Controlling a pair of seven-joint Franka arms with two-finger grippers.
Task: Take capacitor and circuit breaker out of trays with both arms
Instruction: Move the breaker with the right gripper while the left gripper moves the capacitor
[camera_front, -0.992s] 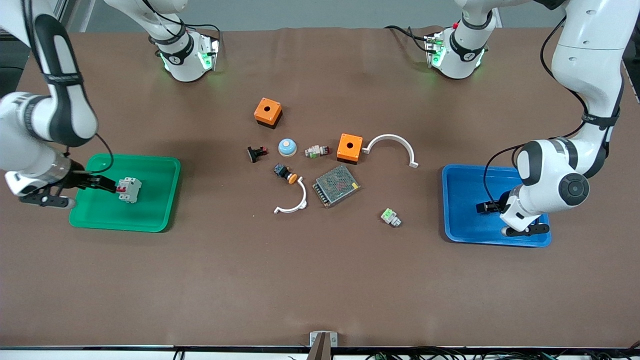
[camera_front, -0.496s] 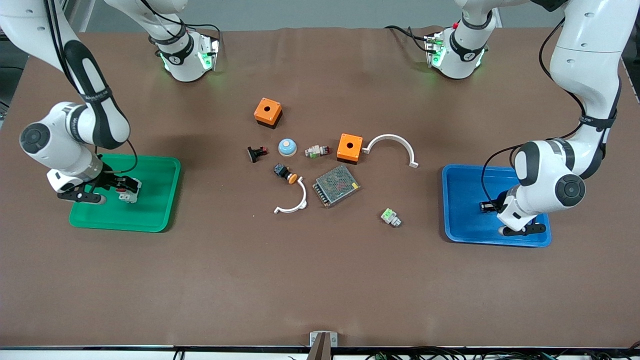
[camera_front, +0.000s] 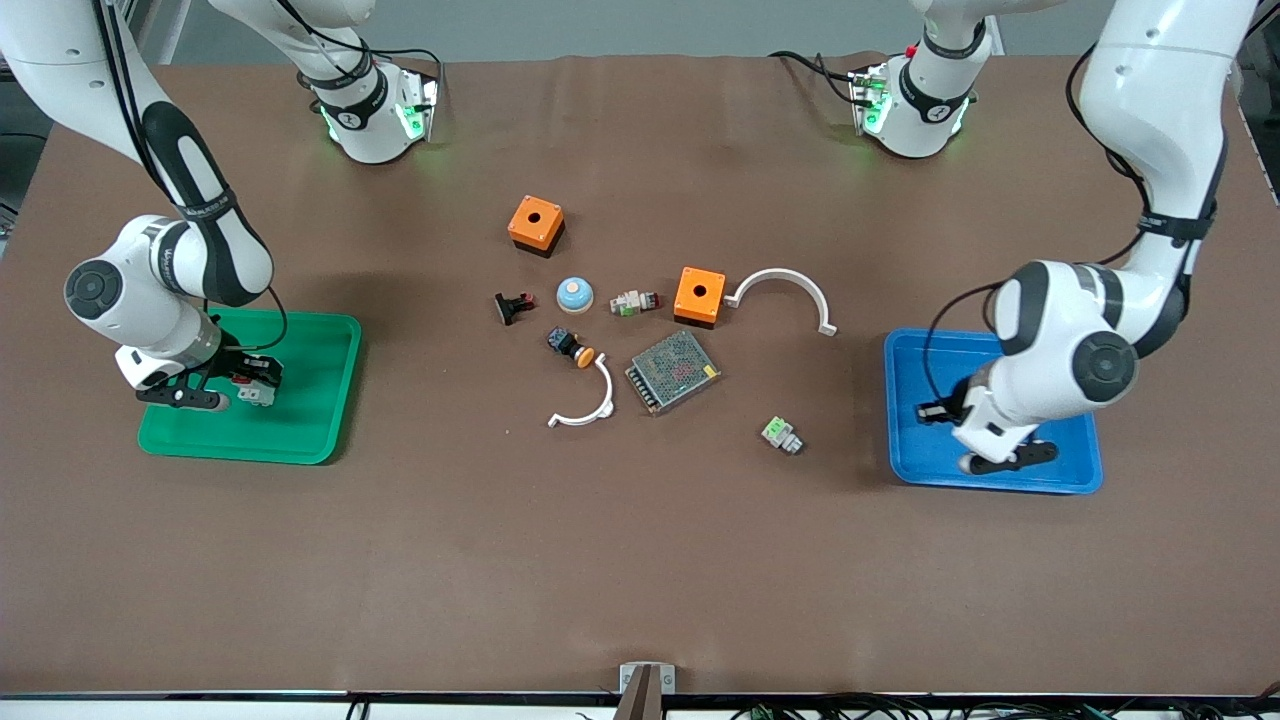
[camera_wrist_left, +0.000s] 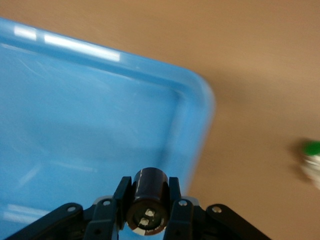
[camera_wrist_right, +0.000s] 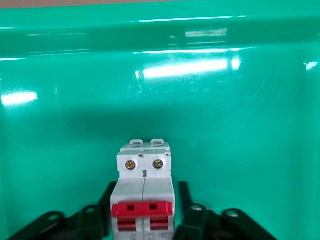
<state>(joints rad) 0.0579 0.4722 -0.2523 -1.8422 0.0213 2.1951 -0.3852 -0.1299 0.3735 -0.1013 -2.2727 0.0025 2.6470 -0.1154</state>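
Observation:
The breaker, a white block with red levers, is low in the green tray. My right gripper is closing on it. In the right wrist view the breaker stands between the fingers over the tray floor. My left gripper is over the blue tray, near the tray's edge toward the table's middle. In the left wrist view it is shut on the capacitor, a black stubby cylinder, above the blue tray.
In the middle of the table lie two orange boxes, a black-and-red switch, a blue dome, an orange-capped button, two white arcs, a mesh box and a white-green connector.
The right arm has swung in over the green tray and come down around the breaker. The left gripper has moved with the capacitor toward the blue tray's edge nearer the table's middle.

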